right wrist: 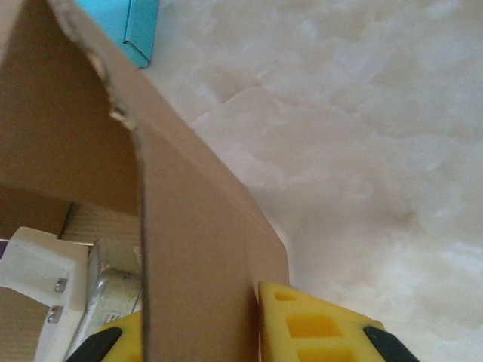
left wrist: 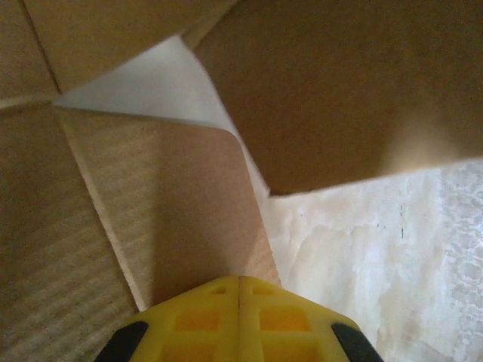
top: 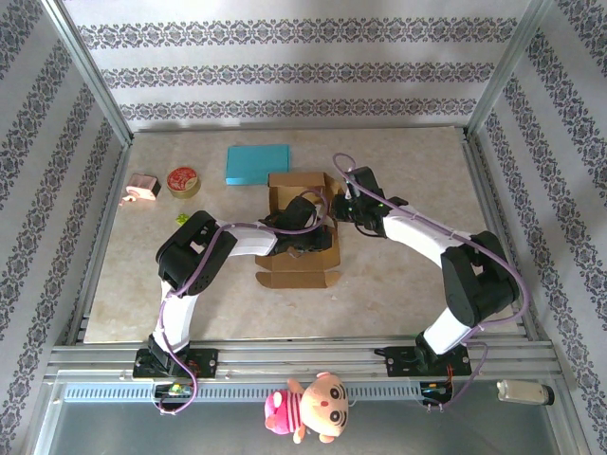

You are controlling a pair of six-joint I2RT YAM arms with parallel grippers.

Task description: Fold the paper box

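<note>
The paper box (top: 299,275) sits open at mid-table, with the left gripper (left wrist: 239,283) inside it, jaws pressed together and empty, the right gripper (right wrist: 200,324) closing around its right wall, and a flat blue box (top: 257,164) just behind.

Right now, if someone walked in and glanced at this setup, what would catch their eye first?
The brown paper box mid-table, with both arms reaching to it: the right gripper is closing around a side wall, and the left gripper sits shut among its flaps. Next come the teal box just behind it and the plush doll on the near rail.
</note>
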